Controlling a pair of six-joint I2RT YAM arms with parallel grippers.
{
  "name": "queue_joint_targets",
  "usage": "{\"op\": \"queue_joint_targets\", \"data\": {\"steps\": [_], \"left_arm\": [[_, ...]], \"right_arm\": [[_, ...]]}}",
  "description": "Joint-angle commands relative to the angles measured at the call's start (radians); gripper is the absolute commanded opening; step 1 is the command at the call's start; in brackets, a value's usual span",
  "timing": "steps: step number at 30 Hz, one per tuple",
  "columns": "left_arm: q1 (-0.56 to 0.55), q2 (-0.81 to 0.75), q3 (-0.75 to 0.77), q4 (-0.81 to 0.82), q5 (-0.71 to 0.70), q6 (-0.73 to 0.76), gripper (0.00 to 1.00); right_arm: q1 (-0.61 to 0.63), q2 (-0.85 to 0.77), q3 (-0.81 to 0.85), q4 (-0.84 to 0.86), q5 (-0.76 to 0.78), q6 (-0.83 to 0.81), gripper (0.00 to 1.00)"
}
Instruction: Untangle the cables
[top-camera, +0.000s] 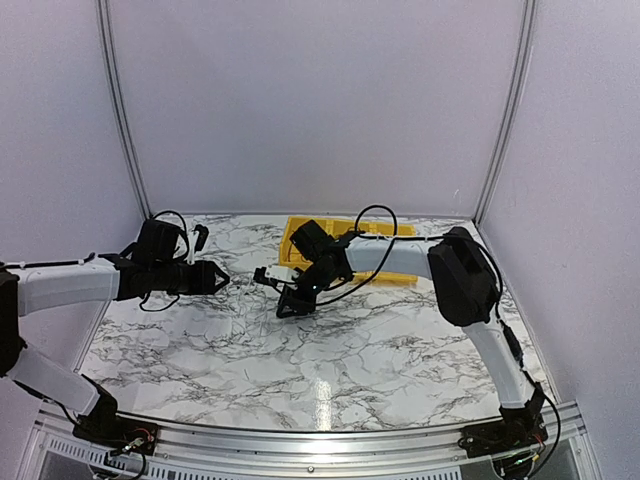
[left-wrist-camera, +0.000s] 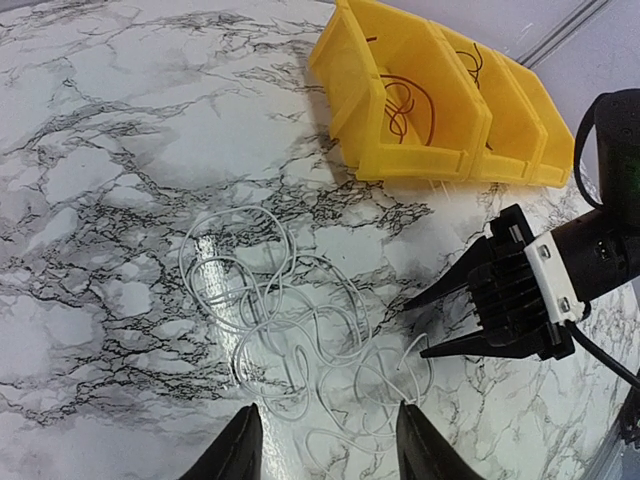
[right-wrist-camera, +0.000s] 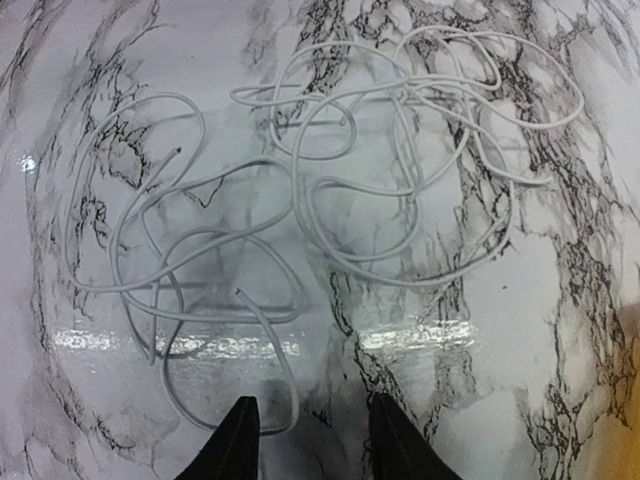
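Note:
The cables are thin white wires in a loose tangle (left-wrist-camera: 290, 320) flat on the marble table, also in the right wrist view (right-wrist-camera: 330, 170). My left gripper (left-wrist-camera: 325, 420) is open and empty, hovering at the near edge of the tangle; from above it is left of centre (top-camera: 218, 277). My right gripper (right-wrist-camera: 312, 405) is open and empty, just above the table at the tangle's other side, one loose wire end lying by its left finger. It faces my left gripper (left-wrist-camera: 412, 328) and shows from above (top-camera: 290, 305). In the top view the wires are faint but can be made out.
A yellow bin unit (left-wrist-camera: 345, 90) with three compartments stands behind the tangle at the back of the table (top-camera: 293, 232). Thin dark wire coils (left-wrist-camera: 405, 105) lie in its compartments. The right arm's black cable loops over the bins.

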Motion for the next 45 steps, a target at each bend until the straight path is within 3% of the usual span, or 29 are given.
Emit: {"op": "queue_joint_targets", "data": {"steps": [1,4,15,25,36,45], "left_arm": [[-0.006,-0.027,-0.046,0.080,0.018,-0.024,0.49],[-0.006,-0.001,-0.076,0.129,0.031,-0.059,0.49],[-0.010,0.277,0.004,0.401,0.147,-0.159,0.48],[-0.019,0.529,0.105,0.441,0.211,-0.175,0.45],[-0.018,0.605,0.083,0.440,0.215,-0.171,0.37],[-0.018,0.600,0.052,0.440,0.202,-0.193,0.35]], "right_arm": [[0.016,0.037,0.060,0.040,-0.019,0.053,0.31],[0.016,0.024,0.067,0.020,-0.038,0.042,0.01],[0.001,-0.153,0.065,0.056,-0.083,0.100,0.00],[0.021,-0.210,0.218,0.089,-0.058,0.119,0.00],[-0.002,-0.294,0.418,0.207,0.022,0.157,0.00],[-0.039,-0.377,0.469,0.318,0.097,0.172,0.00]]}}
